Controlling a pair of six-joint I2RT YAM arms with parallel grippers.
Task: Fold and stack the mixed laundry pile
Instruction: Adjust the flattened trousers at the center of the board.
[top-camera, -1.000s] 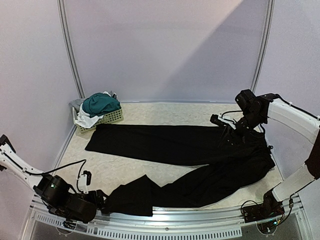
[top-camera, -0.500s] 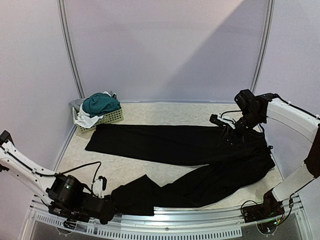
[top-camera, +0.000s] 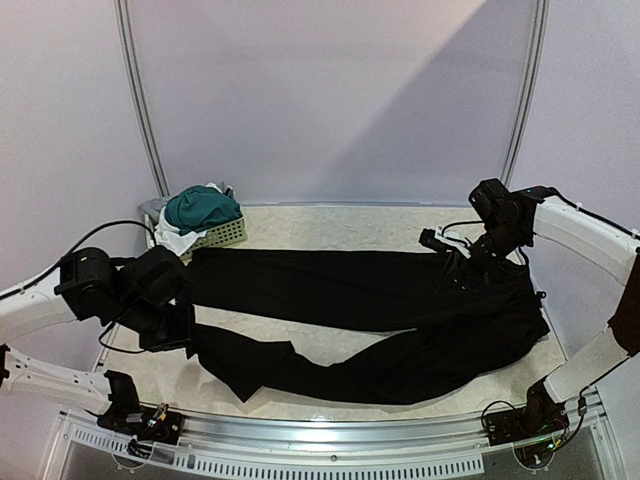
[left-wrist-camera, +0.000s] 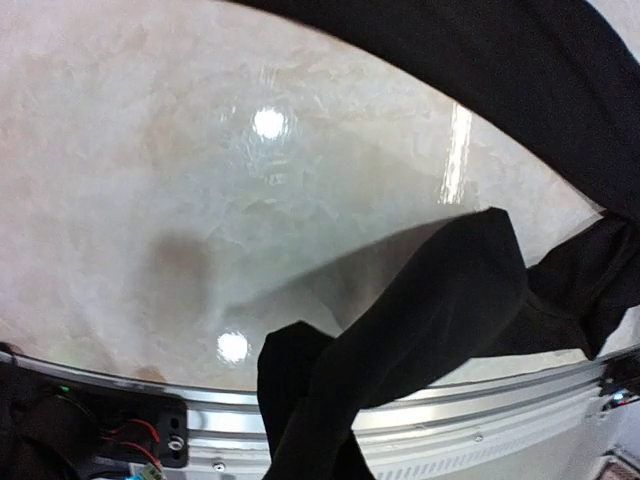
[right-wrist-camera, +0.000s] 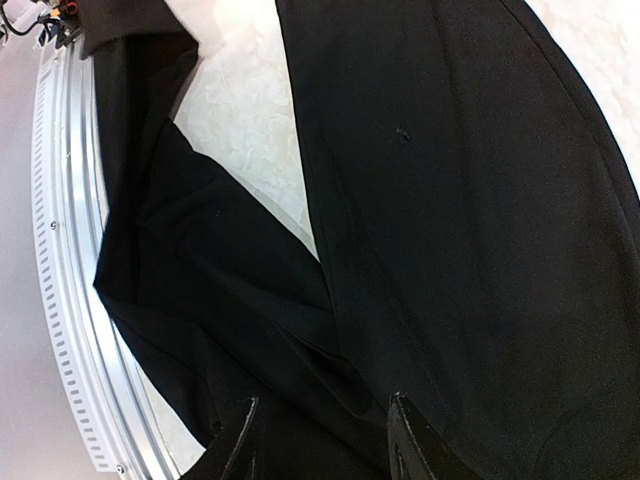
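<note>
Pale lilac walls close in a cream marbled table (top-camera: 330, 222) with a ribbed metal rail (top-camera: 380, 430) along its near edge. At the far left, a small pale perforated plastic basket (top-camera: 228, 236) holds the dark teal-green shorts (top-camera: 203, 208) and a white cloth (top-camera: 172, 241) that spills over its rim; neither is folded yet. Nearer, and directly in front of the basket, the left gripper (top-camera: 178, 330) is clamped on the hem end of the long black trousers (top-camera: 330, 285). It holds the nearer leg off the table (the wrist view hides the fingers, but the cloth rises to it and throws a shadow below).

The trousers lie across the table from left to right. The far leg is flat and fairly straight, the near leg is bent and rumpled with a fold sagging close to the rail, and the waist is bunched at the right. There the right gripper (right-wrist-camera: 322, 440) hangs over the waist with its fingers spread apart and nothing pinched; whether it presses the cloth I cannot tell.

The likely trouble is that, with the waist unpinned, a pull to the left could drag the whole garment instead of straightening the leg. The sagging fold may catch on the rail or slide over the edge. The limp fabric could slip from a shallow grip, and laying the leg down now would trap the twist.
</note>
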